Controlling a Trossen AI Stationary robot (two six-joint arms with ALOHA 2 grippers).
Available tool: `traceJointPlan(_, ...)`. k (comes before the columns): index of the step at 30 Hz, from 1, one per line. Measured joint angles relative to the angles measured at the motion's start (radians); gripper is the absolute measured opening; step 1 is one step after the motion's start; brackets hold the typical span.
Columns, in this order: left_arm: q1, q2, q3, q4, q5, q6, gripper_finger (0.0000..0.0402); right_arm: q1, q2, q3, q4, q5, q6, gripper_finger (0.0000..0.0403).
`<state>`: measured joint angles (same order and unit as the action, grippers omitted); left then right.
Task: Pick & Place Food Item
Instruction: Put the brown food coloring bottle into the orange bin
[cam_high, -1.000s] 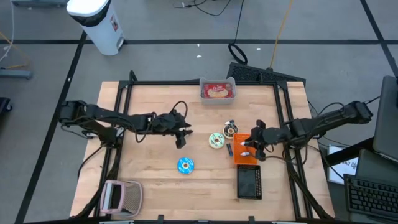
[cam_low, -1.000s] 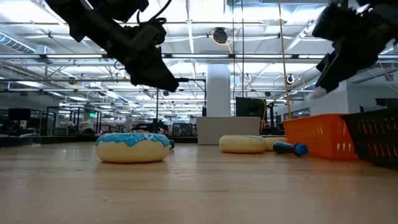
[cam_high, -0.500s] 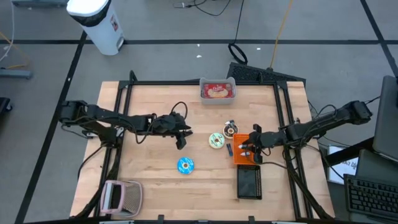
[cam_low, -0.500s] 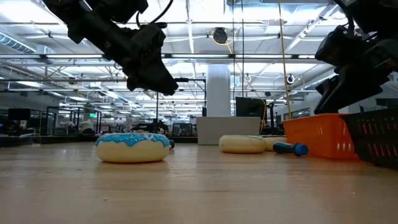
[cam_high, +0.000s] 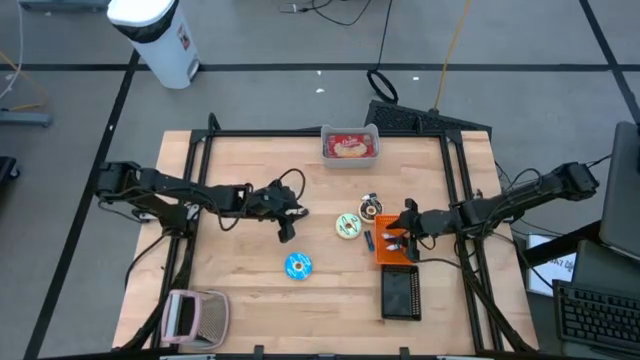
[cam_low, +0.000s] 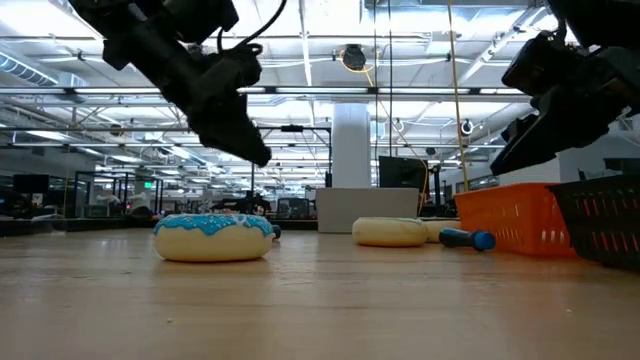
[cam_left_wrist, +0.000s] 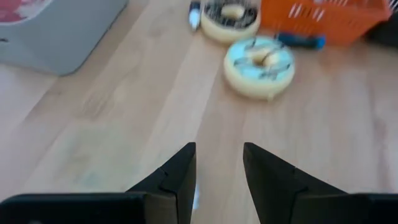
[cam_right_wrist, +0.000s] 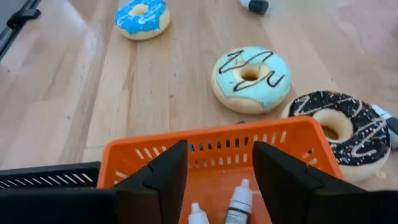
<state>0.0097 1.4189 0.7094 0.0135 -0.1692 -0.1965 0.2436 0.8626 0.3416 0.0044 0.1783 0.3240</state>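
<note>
Over the orange basket (cam_high: 394, 249) right gripper (cam_high: 404, 240) hangs, fingers apart, holding nothing; left gripper (cam_high: 287, 231) mid-table, fingers slightly parted, empty.

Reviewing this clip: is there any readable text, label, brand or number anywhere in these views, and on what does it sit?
None can be read.
White bin beyond the table: a red mark on its side, too small to read.
Small bottles in the orange basket: no legible labels.
Clear food container: a red patch, white lettering too blurry to read.
</note>
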Motion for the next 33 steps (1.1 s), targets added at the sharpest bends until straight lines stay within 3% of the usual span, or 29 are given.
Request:
traceJointPlan(4,0.006,0.0,0.0,-0.121,-0.045,0.055,0.0132,0.0,-0.012,0.0,0.025,0.0,-0.045,0.0172)
traceJointPlan(14,0.058,0.03,0.0,-0.302,-0.004,0.272,0.0131,0.0,-0.056,0.0,0.067,0.0,-0.125,0.0169)
traceJointPlan(24,0.083,0.141,0.001,-0.297,-0.005,0.56,0.0131,0.0,-0.056,0.0,0.089,-0.024,-0.131,0.0168)
traceJointPlan(33,0.088,0.208,0.003,-0.219,0.013,0.585,0.0131,0.0,-0.056,0.0,0.093,-0.026,-0.128,0.0169)
